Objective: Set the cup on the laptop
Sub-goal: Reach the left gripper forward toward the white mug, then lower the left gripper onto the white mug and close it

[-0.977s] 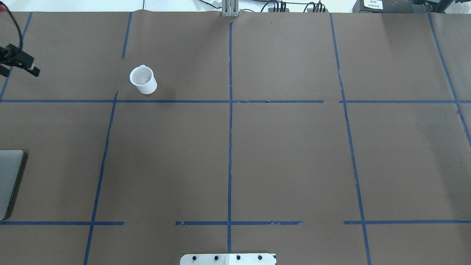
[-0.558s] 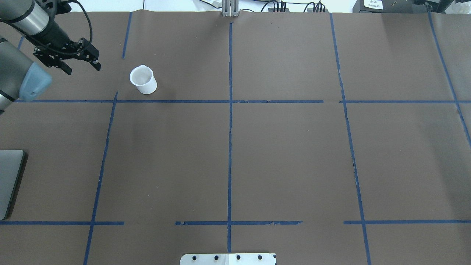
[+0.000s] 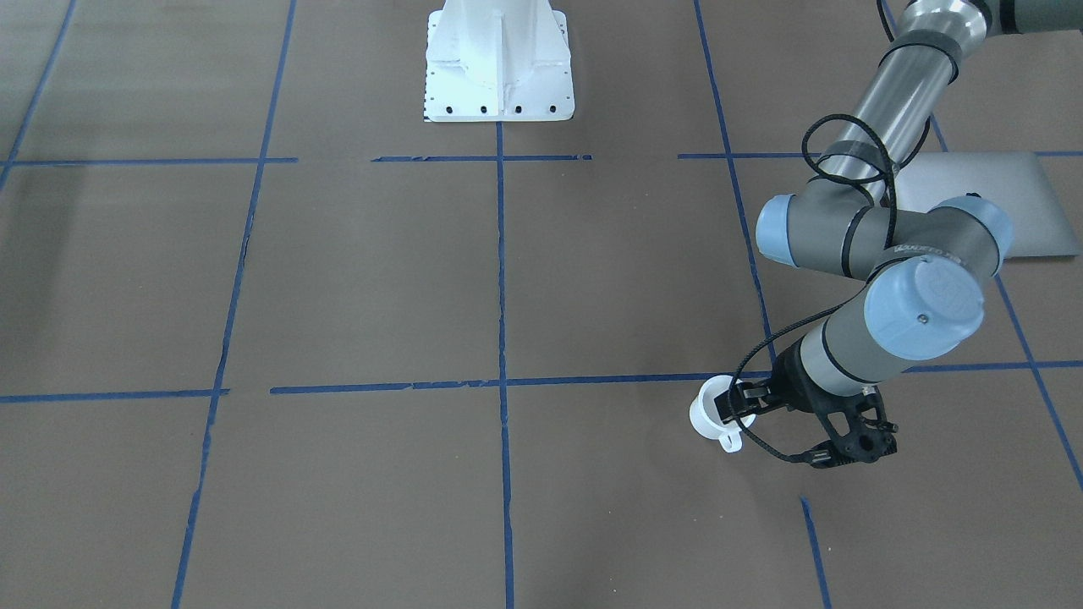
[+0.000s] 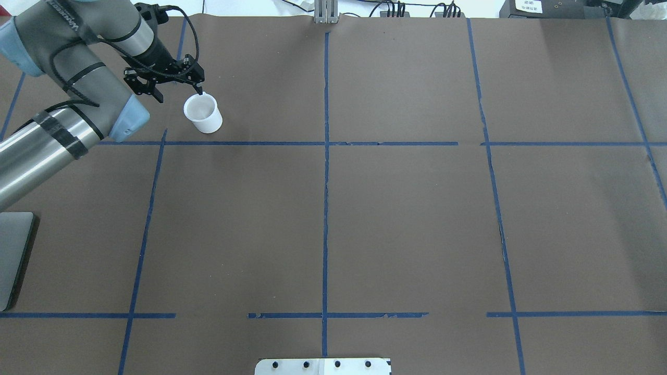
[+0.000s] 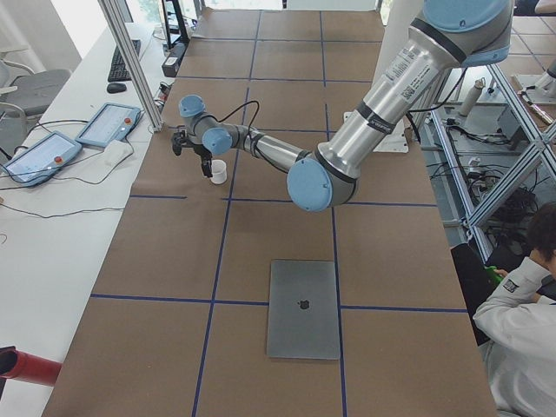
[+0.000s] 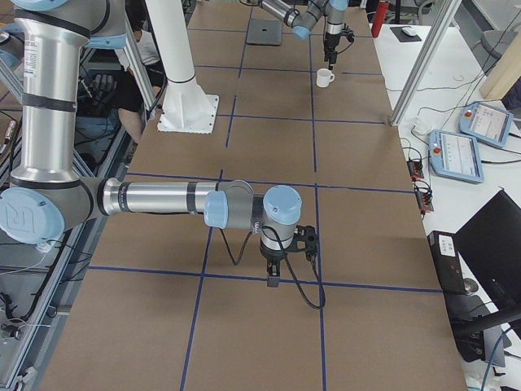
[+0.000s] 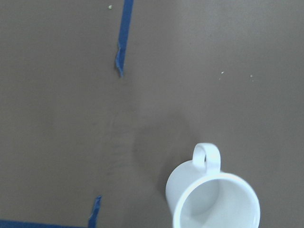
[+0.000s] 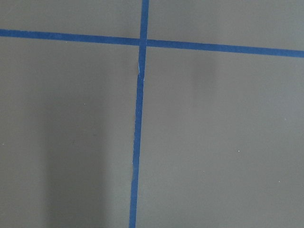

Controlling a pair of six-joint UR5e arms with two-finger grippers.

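Zero steps are complete. The laptop [image 4: 13, 255] lies bare at the bench [image 4: 417, 208] 8 o'clock edge. The cup [image 4: 203, 114] stands upright at 10 o'clock, ungripped. Left claw [image 4: 178, 92], jaws spread, hovers at its handle. Grasp and transfer remain.

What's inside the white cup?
Nothing that shows. From overhead the cup looks empty, with only its plain white inside visible. The left wrist view also shows a bare white inside, but the picture's edge cuts off part of it, so that part stays unseen there.
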